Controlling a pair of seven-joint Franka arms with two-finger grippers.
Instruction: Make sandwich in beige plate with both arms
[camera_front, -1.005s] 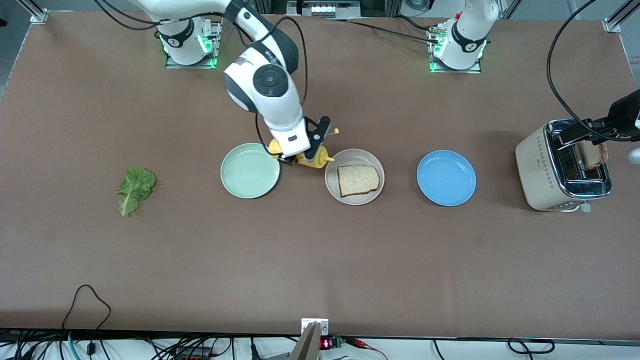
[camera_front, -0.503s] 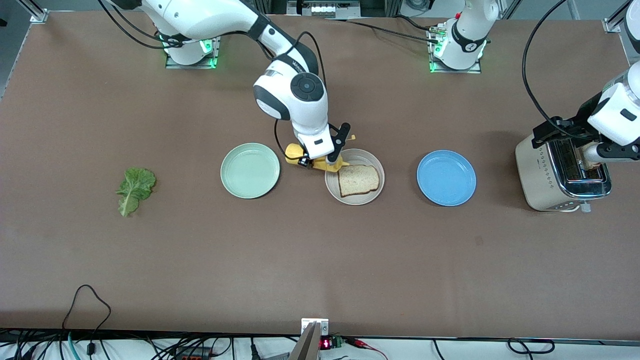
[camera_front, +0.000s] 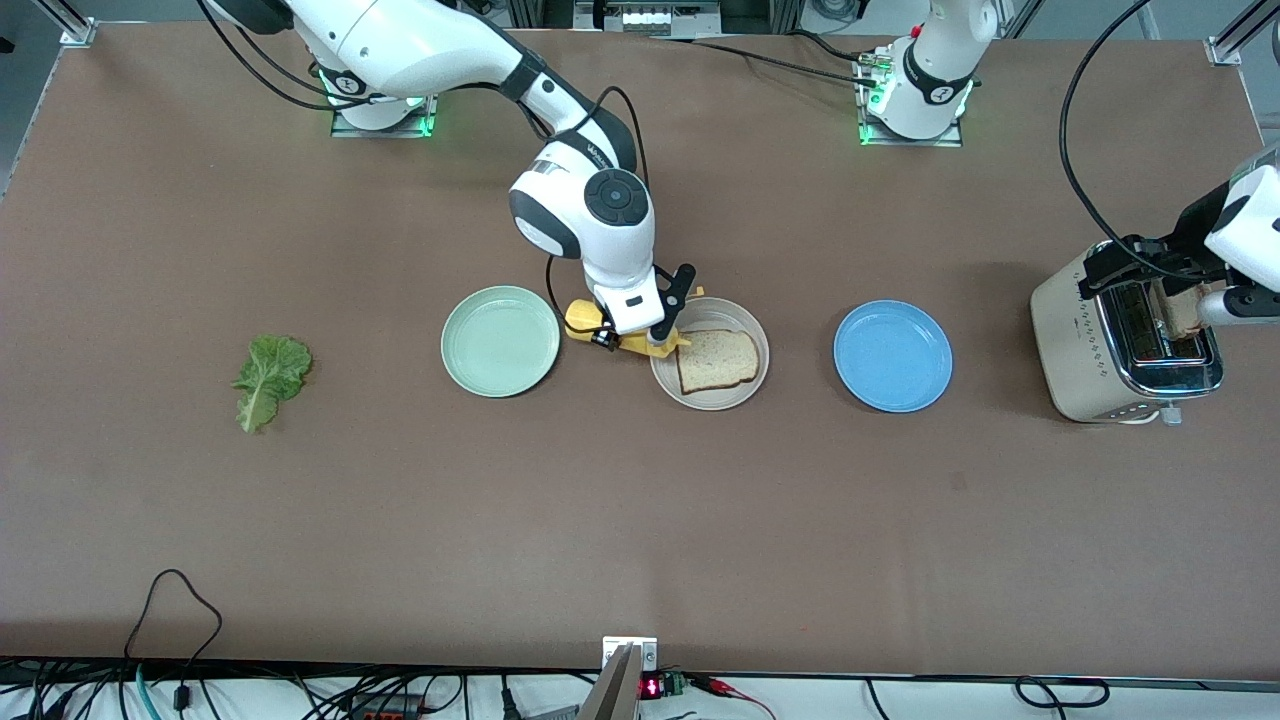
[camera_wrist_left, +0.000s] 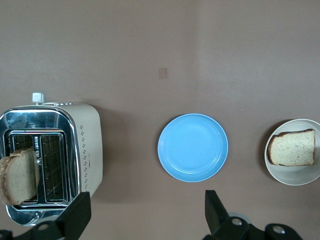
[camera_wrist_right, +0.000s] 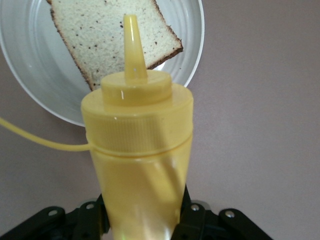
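The beige plate (camera_front: 712, 396) lies mid-table with one bread slice (camera_front: 717, 360) on it. A second bread slice (camera_wrist_left: 19, 175) sticks up out of a toaster slot. The lettuce leaf (camera_front: 271, 379) lies flat toward the right arm's end of the table. My right gripper (camera_front: 628, 333) is shut on a yellow squeeze bottle (camera_wrist_right: 137, 150), held tilted over the beige plate's rim. In the right wrist view its nozzle points over the bread slice (camera_wrist_right: 107, 35). My left gripper (camera_wrist_left: 145, 212) is open and empty, high up beside the toaster (camera_front: 1125, 345).
A mint-green plate (camera_front: 500, 341) sits beside the beige plate toward the right arm's end. A blue plate (camera_front: 892, 356) lies between the beige plate and the toaster. The toaster stands at the left arm's end of the table. Cables run along the table edge nearest the front camera.
The right arm has carried the bottle from beside the mint-green plate to the beige plate's rim. The left arm has shifted above the toaster, its gripper still open.
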